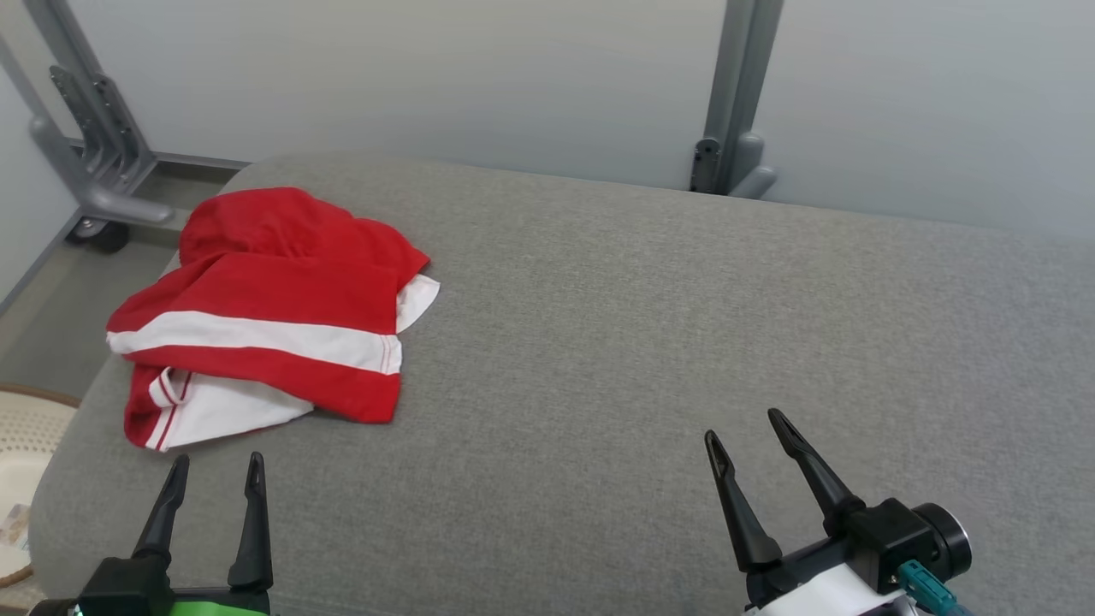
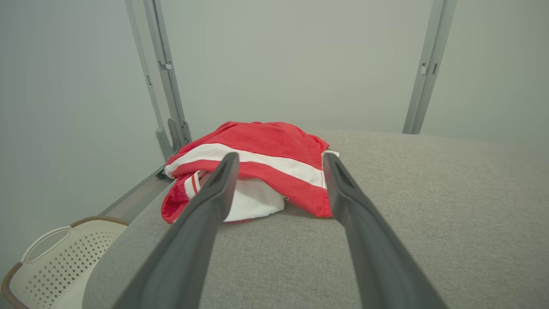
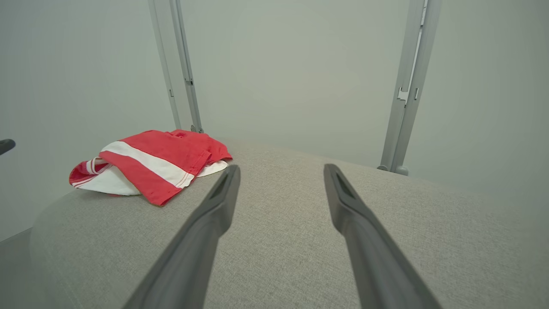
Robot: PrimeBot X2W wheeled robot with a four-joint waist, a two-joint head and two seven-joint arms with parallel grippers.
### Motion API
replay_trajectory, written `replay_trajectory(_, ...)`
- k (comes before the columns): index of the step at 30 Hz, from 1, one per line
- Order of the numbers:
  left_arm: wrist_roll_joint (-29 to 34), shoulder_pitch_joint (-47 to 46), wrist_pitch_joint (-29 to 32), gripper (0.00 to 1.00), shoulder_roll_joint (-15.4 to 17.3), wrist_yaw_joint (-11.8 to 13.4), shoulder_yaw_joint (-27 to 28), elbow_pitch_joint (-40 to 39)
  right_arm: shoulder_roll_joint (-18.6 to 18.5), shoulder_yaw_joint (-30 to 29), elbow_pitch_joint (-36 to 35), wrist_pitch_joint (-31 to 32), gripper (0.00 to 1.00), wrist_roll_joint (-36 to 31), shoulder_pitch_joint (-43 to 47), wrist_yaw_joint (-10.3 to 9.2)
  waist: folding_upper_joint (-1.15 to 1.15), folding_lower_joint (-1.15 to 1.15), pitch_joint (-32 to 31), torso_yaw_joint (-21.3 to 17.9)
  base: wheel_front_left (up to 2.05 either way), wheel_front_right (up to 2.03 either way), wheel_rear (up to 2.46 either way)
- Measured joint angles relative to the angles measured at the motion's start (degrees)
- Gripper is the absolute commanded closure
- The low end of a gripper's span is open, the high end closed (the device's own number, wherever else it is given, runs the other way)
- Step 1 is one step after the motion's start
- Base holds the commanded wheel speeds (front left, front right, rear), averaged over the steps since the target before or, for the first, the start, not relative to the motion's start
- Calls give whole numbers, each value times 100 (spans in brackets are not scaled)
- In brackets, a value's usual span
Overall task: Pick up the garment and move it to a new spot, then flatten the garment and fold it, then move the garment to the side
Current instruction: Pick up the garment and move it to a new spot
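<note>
**One garment [image 1: 274,299], two hands**

One red and white garment lies bunched up by the far left corner of the grey surface [image 1: 642,342], close to its left edge; the left hand [image 1: 217,462] and right hand [image 1: 744,426] hover near, both wide, holding nothing; lots of bare room on the right; one basket [image 1: 34,395] sits below, left.

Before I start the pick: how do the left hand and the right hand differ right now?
The left hand sits just short of the red and white garment, while the right hand is far from it, over the bare grey cushion. The left hand's fingers point nearly straight up the head view; the right hand's lean left. Both are open and empty.
</note>
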Motion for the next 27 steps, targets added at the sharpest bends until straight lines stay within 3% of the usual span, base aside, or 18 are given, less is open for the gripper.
replay_trajectory(15, 66, 51, -5, 0, -140, 0, 205, -24, 2, 40, 71, 0, 0, 260, 4, 0, 0, 0, -73, 923, 0, 0, 0)
replay_trajectory(27, 114, 76, -5, 0, -174, 0, 354, -60, 1, -24, 98, 0, 0, 353, 4, 0, 0, 0, -79, 1218, 0, 0, 0)
